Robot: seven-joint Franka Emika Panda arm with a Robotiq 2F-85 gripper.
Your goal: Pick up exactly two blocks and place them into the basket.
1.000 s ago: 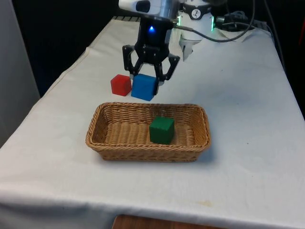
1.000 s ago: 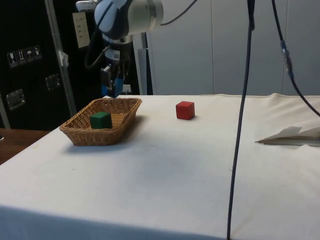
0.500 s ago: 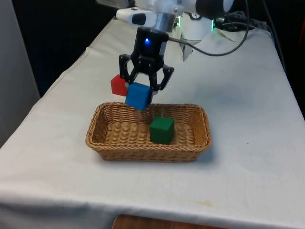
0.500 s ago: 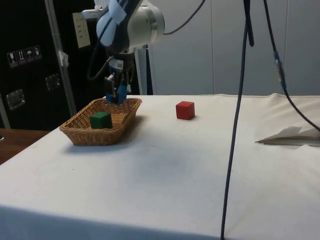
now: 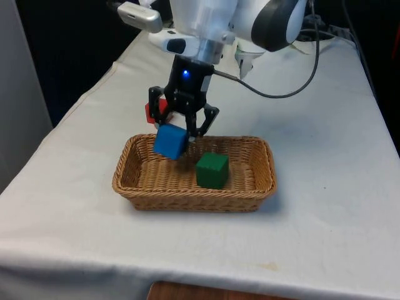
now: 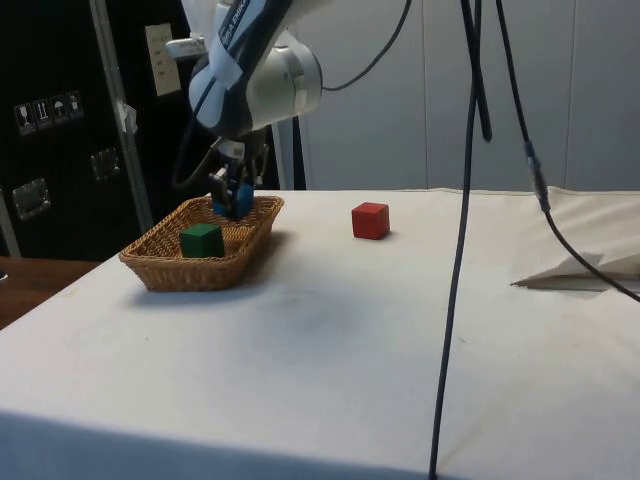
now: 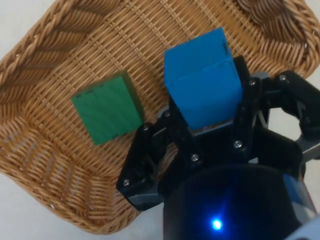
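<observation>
Item in transit: small blue cube-shaped block (image 5: 170, 141), clamped between the fingers of the black two-finger gripper (image 5: 185, 129).
Change: a second ago the block was held behind the far rim; it now hangs over the interior of the oblong woven wicker basket (image 5: 250, 187), clear of the floor.
Already stowed: green cube-shaped block (image 5: 212, 170), resting on the basket floor beside the drop point.
Left out: red cube-shaped block (image 6: 370, 220), on the white cloth beyond the basket.
Assessment: release would probably complete the count of two.
</observation>
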